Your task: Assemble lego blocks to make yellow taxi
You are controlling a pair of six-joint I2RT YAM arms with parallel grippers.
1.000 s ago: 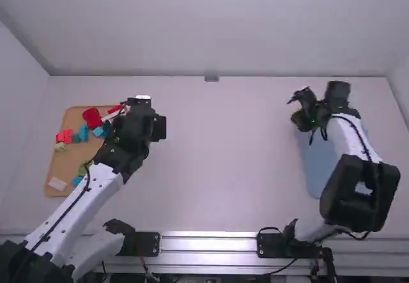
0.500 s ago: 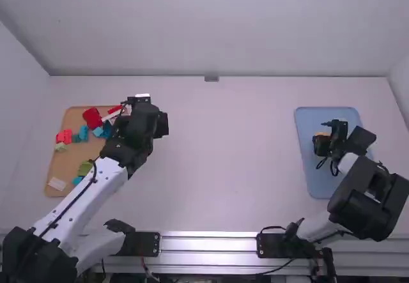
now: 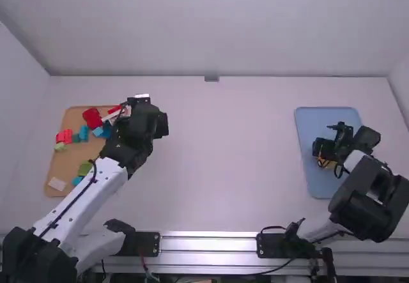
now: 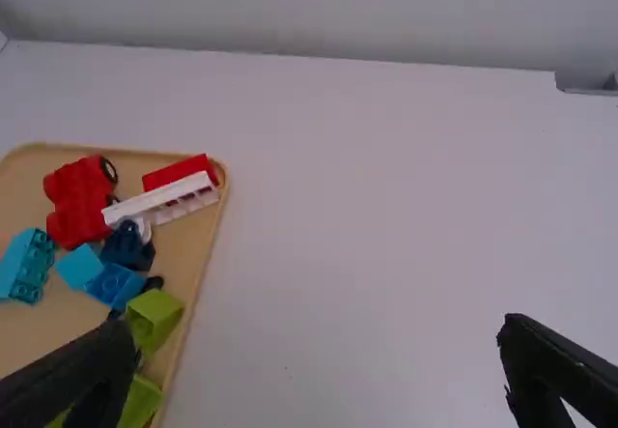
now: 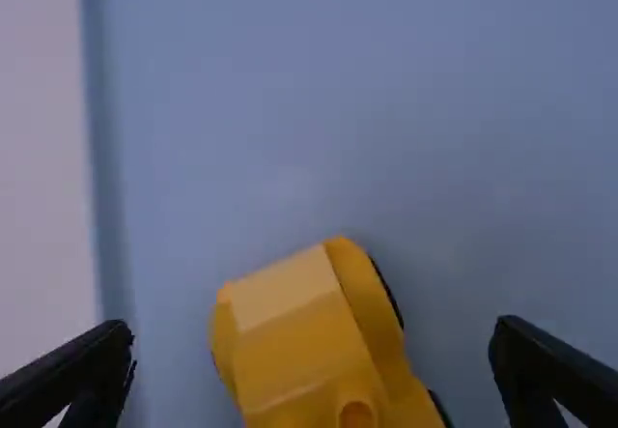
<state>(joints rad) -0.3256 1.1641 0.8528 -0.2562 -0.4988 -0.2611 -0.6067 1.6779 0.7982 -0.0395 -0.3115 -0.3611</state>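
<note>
The yellow taxi [image 5: 304, 346] lies on the blue tray [image 3: 314, 182], between the right hand's [image 3: 325, 154] parted fingers; the left hand [image 3: 142, 108], well apart from the tray, is released.

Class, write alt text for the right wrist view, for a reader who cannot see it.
A yellow toy car sits on a blue tray, between the wide-open black fingers of the right pincer, with a gap on either side. Pale table lies beyond the tray's edge.

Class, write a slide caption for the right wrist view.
The right gripper, open, above a yellow toy car on a blue tray.
</note>
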